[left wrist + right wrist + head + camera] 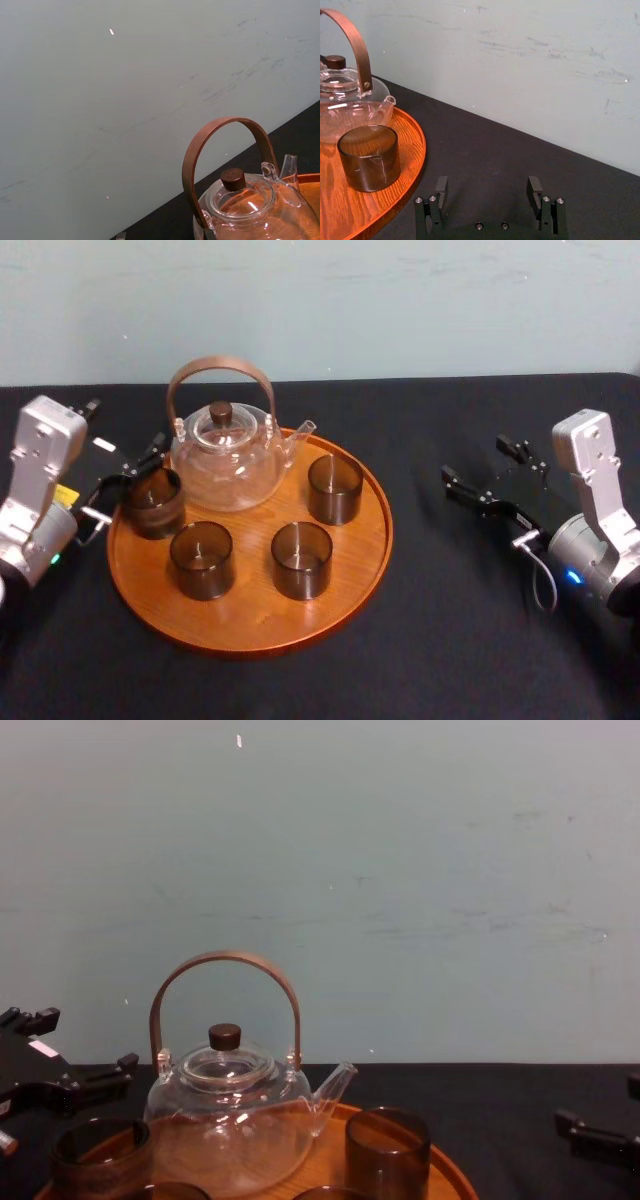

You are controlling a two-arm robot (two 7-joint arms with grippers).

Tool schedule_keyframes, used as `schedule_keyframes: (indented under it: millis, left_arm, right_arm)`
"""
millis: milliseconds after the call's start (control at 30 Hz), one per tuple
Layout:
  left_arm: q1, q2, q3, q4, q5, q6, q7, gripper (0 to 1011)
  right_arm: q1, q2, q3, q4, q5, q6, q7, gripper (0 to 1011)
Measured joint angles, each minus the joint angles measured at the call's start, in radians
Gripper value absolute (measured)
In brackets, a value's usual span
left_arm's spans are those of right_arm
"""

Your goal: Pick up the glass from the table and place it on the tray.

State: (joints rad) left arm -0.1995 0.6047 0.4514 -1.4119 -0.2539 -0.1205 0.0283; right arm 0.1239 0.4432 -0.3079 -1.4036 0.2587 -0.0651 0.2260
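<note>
Wall: pale grey-green, plain and flat, running the whole width behind the table.
Marks on the wall: faint dark scuffs and smears, mostly on the robot's right half; a small bright speck high up.
Table: covered in matte black cloth, which reaches back to the wall.
Where they meet: one straight dark line against the pale paint.
Light: soft and even, with no hard shadows on wall or cloth.

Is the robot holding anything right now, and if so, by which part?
Nothing seems held. The left gripper stands open beside the dark glass at the left edge of the tray; the right gripper is open and empty.
</note>
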Motion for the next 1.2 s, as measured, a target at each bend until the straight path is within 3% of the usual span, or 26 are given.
schedule_keyframes:
  millis: [1200]
  left_arm:
    - [0.0, 0.0, 0.0, 0.0, 0.0, 0.0, 0.0, 1001]
  right_arm:
    - [0.002, 0.003, -0.002, -0.003, 0.001, 0.001, 0.003, 1002]
